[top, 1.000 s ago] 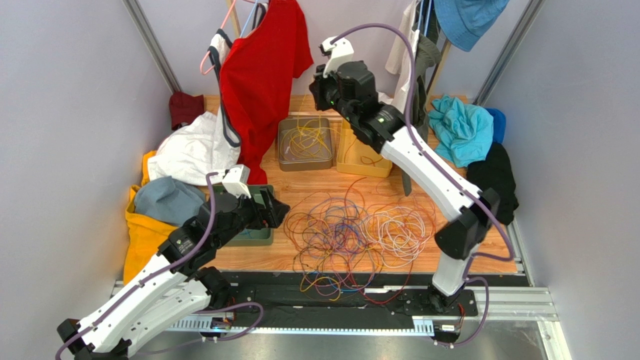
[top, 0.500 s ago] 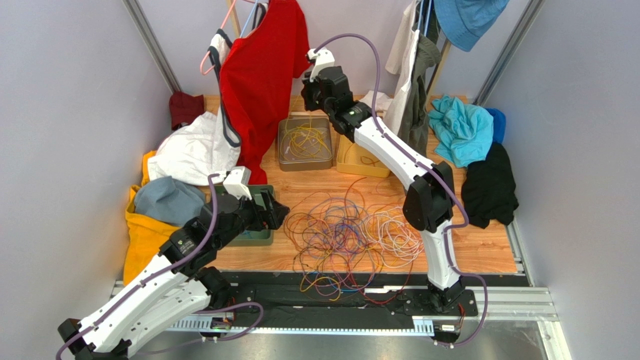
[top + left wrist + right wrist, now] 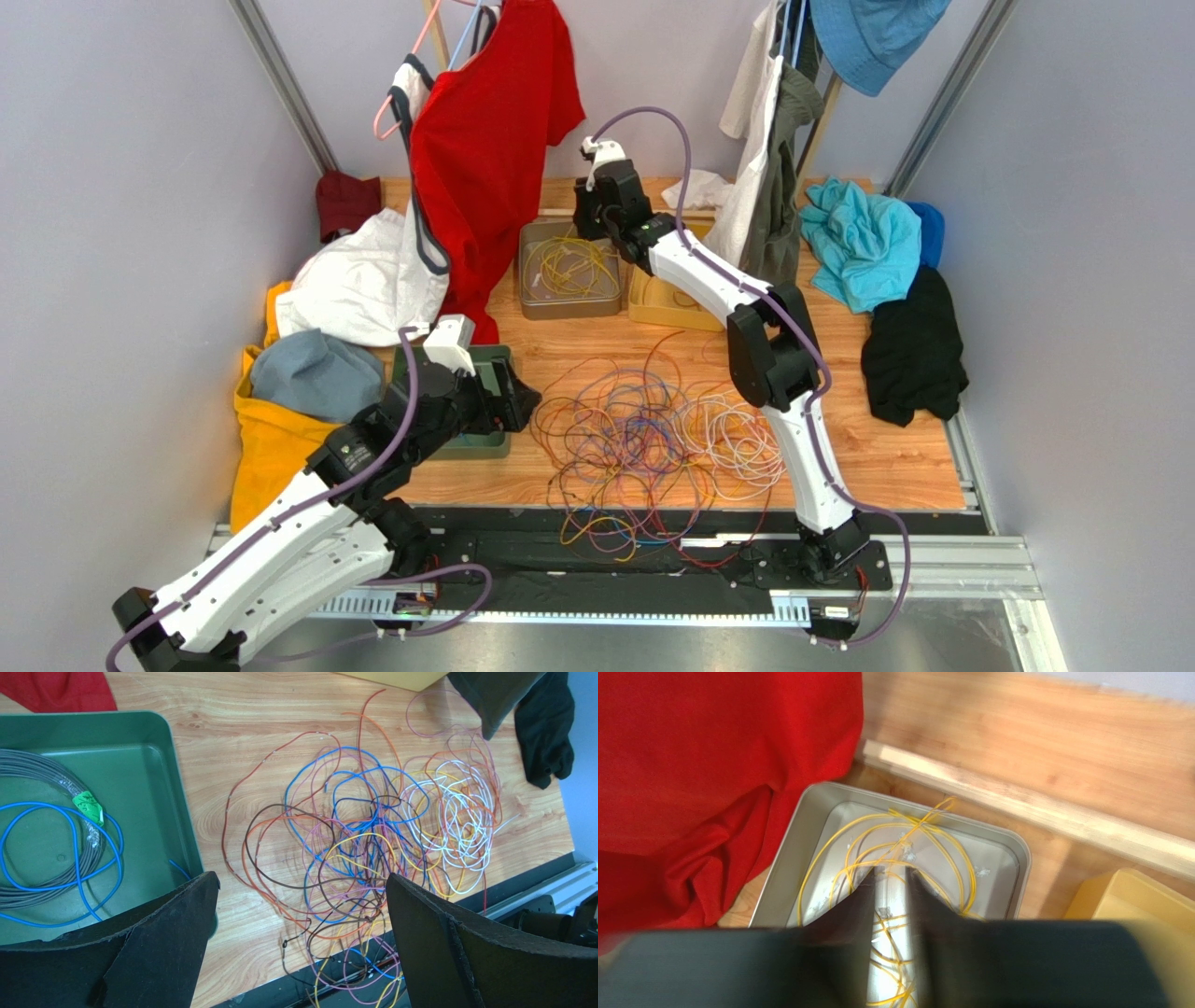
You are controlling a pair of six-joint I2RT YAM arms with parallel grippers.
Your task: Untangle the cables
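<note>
A cell of plain grey walls is seen, floored by a light wooden table top [image 3: 898, 462] with a black rail along its near edge. Clothing is heaped along both sides, and a red T-shirt [image 3: 491, 140] is hung at the back left.

Two white and black arms are counted. The right arm is stretched to the far end, and the right gripper [image 3: 596, 210] is held above a grey metal tray [image 3: 530, 287]. In the wrist view the right gripper [image 3: 891, 882] is parted only by a narrow slit; the tray floor is seen through it, and nothing is seen to be gripped. The left gripper [image 3: 505, 389] is poised over the near left of the table. Its fingers are spread wide, and the left gripper [image 3: 298, 889] holds nothing.

Three containers are counted: the grey metal tray [image 3: 801, 833], a yellow box [image 3: 673, 301] just beside it, and a dark green plastic tray [image 3: 151, 777] under the left arm.

The thin, looping, many-coloured cables [image 3: 659, 434] are spread in one tangle at the near middle of the table. In the left wrist view the cables [image 3: 365, 840] lie beside the green tray, where a blue cable [image 3: 42, 806] and a grey coil [image 3: 42, 766] are laid. Yellow cables [image 3: 878, 840] are gathered in the grey tray.
</note>
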